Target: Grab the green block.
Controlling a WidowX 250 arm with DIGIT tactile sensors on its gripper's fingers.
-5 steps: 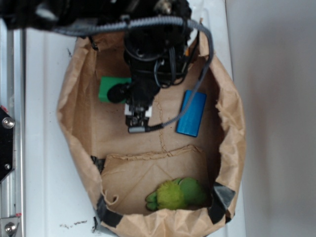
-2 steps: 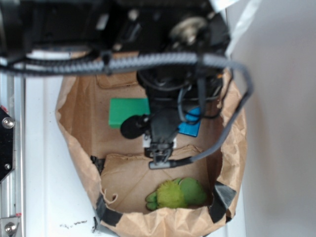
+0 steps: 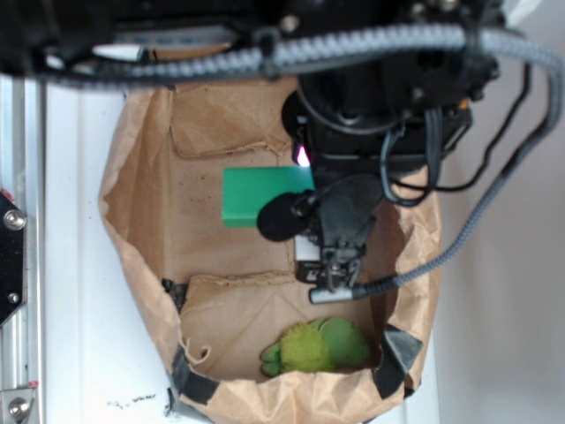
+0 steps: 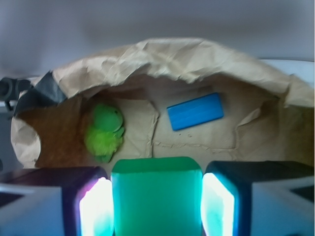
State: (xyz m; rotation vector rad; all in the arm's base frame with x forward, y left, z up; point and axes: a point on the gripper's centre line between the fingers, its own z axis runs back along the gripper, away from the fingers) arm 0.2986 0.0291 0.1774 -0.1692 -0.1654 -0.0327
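The green block (image 4: 156,191) fills the gap between my two fingers (image 4: 93,206), and both lit pads press against its sides. From the exterior view the green block (image 3: 260,194) sticks out to the left from under my gripper (image 3: 309,190), held above the floor of the brown paper bag (image 3: 132,221). The gripper is shut on it. My arm and cables hide the block's right end.
A blue rectangular block (image 4: 195,111) lies flat on the bag floor; in the exterior view the arm hides it. A fuzzy yellow-green plush toy (image 3: 313,346) sits at the bag's near end. Crumpled bag walls (image 4: 172,54) ring everything, taped at the corners (image 3: 397,349).
The gripper has travelled right and risen toward the camera, carrying the green block with it off its earlier spot at the bag's left side. The blue block became hidden under the arm.
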